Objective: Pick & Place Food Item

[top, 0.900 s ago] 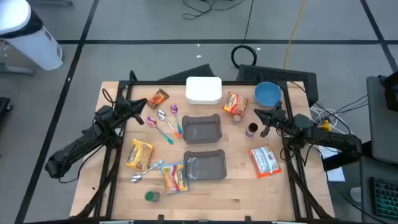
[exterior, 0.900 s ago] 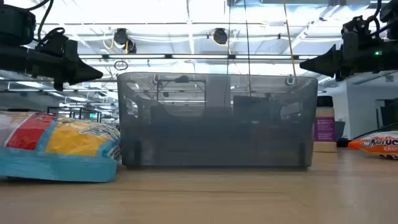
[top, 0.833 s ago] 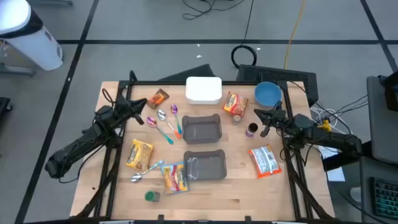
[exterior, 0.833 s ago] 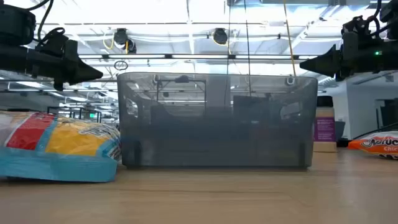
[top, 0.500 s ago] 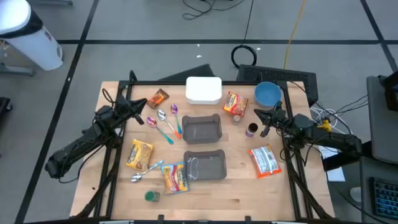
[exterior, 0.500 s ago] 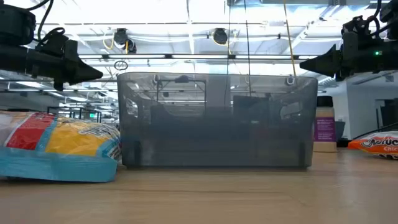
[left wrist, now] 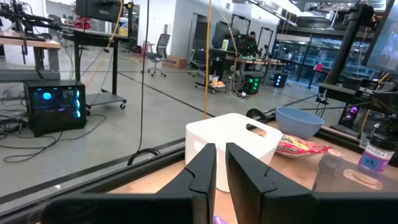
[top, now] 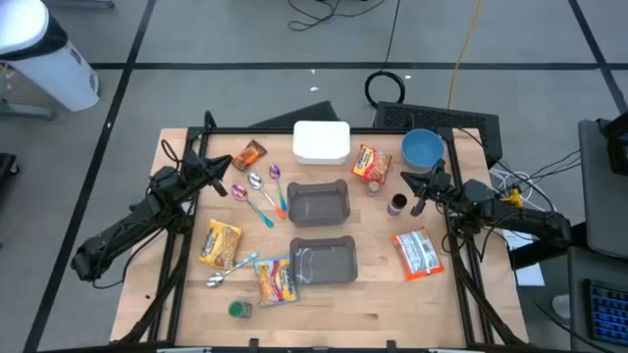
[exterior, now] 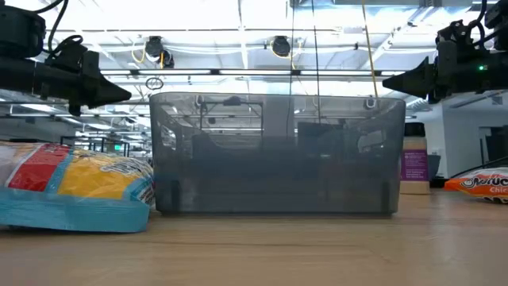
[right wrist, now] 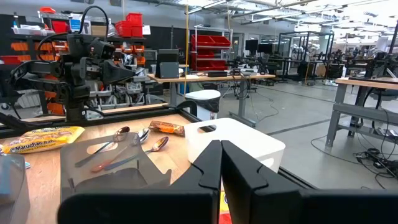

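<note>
Nothing has moved since the earlier frames: both arms hang motionless above the desk [top: 383, 304]. Left gripper [top: 228, 163] hovers near the desk's left edge, just beside the spoons [top: 257, 186], its fingers [left wrist: 202, 167] nearly together with a thin gap and holding nothing. Right gripper [top: 408, 179] hovers just beside the small purple-labelled jar [top: 396, 205], fingers [right wrist: 210, 159] pressed shut and empty. Food packets lie untouched: one noodle packet [top: 222, 242] at left, another [top: 371, 163] beside the blue bowl [top: 422, 148], a red-and-white packet [top: 416, 253] at right. Two grey trays [top: 318, 204] sit mid-desk.
</note>
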